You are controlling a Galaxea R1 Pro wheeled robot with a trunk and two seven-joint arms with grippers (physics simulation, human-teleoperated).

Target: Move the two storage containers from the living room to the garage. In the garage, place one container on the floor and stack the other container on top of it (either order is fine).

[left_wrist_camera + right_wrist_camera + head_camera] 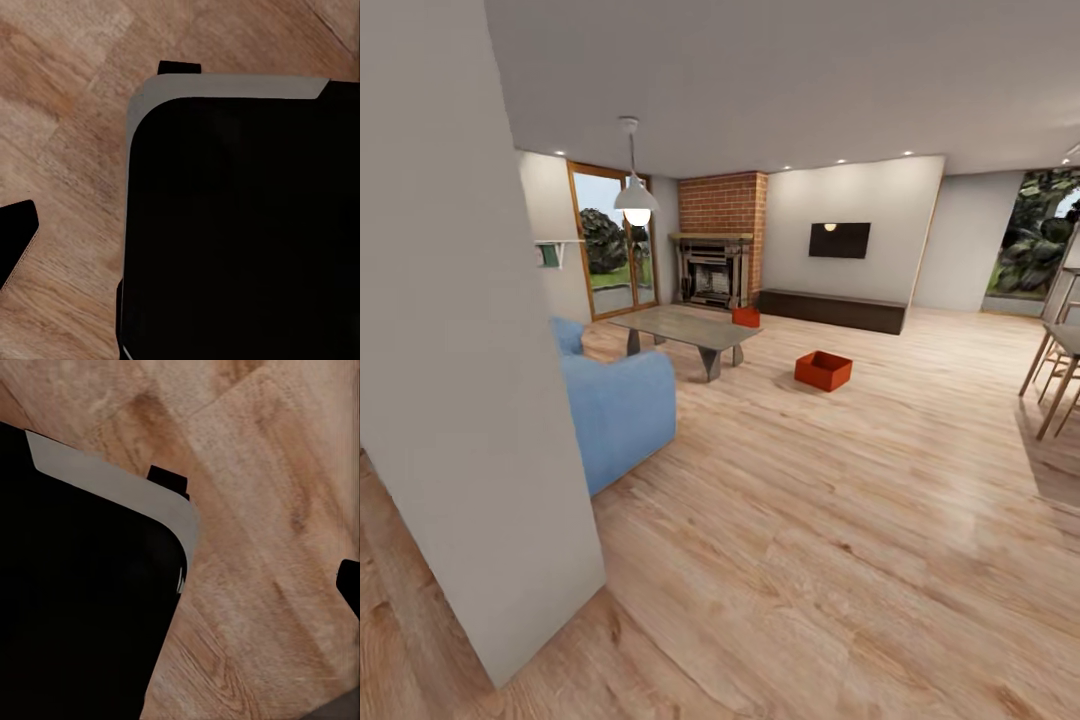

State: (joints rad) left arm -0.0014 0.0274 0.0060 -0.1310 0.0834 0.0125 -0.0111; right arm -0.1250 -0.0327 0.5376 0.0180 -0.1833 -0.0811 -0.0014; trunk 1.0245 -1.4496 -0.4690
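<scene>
The head camera looked across the living room's wood floor (810, 520), where one orange-red storage container (823, 370) sat out in the open, well apart from the blue sofa (618, 410), and the second container (746, 317) sat just past the far end of the low grey bench (685, 328), in front of the brick fireplace (715, 270). A TV (839, 240) hung on the far wall above a long dark cabinet (832, 310). Both wrist cameras looked down at wood planks beside a black body, and whether either end effector was open or closed, I could not tell.
</scene>
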